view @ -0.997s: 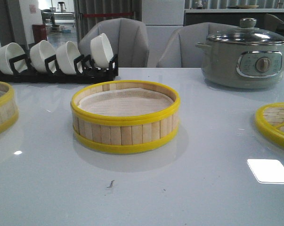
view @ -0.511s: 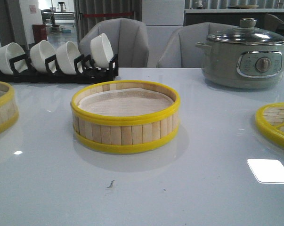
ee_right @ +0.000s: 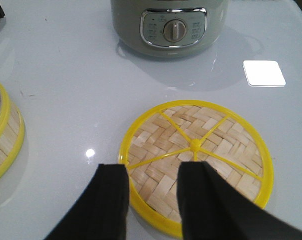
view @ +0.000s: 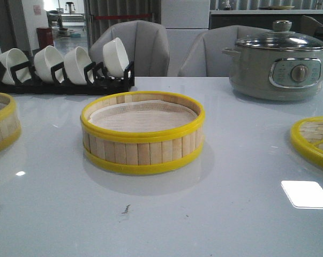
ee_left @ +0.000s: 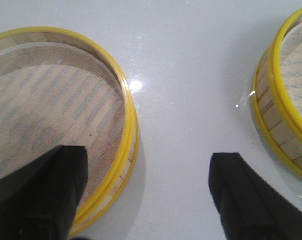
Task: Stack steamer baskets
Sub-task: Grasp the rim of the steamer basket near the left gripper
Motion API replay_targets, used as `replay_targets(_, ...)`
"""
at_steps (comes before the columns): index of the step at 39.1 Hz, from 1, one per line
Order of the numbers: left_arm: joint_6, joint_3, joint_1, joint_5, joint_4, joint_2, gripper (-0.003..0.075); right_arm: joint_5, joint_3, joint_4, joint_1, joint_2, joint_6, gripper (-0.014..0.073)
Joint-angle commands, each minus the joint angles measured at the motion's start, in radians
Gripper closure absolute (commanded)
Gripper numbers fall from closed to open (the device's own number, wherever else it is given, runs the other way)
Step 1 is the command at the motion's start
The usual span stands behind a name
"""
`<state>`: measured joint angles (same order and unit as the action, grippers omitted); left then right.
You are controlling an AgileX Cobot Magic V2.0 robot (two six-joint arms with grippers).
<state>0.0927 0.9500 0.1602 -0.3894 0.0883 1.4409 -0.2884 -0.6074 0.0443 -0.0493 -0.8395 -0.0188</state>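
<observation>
One steamer basket with bamboo slats and yellow rims stands mid-table, its whitish liner showing. A second steamer basket is cut off by the left edge of the front view. The left wrist view shows this left basket and the middle basket. My left gripper hangs open above the left basket's near wall, one finger over the liner and the other over bare table. My right gripper is open above the rim of the woven lid, holding nothing.
A grey-green electric pot with a glass lid stands at the back right. The flat woven lid lies at the right edge. A black rack of white bowls sits at the back left. Chairs stand behind the table.
A dark shape has come into the front view at the upper left edge, beside the bowl rack. The baskets, lid and pot have not moved.
</observation>
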Motion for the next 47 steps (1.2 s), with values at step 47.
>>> replay_targets(47, 0.005, 0.291, -0.036, 0.032, -0.003, 0.398, 0.0162, 0.078, -0.041, -0.001, 0.0, 0.003, 0.001, 0.0243)
